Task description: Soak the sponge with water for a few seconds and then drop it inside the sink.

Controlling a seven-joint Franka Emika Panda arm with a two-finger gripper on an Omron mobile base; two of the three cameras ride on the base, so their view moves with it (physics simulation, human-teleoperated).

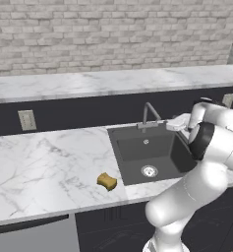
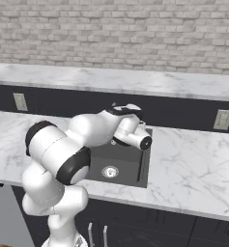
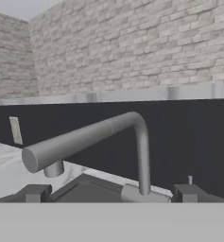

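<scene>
Sponge (image 1: 107, 181) — small mustard-yellow block, darker brown side, on the marble table (image 1: 44, 167) lower centre of the left base view, just left of the sink (image 1: 137, 147). Pincer (image 3: 111, 193) spread wide, empty — tips flank the grey faucet (image 3: 85, 137), not touching.

Even, diffuse rendered light throughout; soft faint shadows on the worktop (image 1: 49, 162); no glare; slightly coarse, low-resolution detail.

A yellow sponge (image 1: 107, 181) lies on the marble tabletop (image 1: 44, 167) just left of the dark sink (image 1: 137, 147), near its front corner. The white arm (image 1: 196, 187) rises at right, reaching over the basin beside the faucet (image 1: 148, 114).
</scene>
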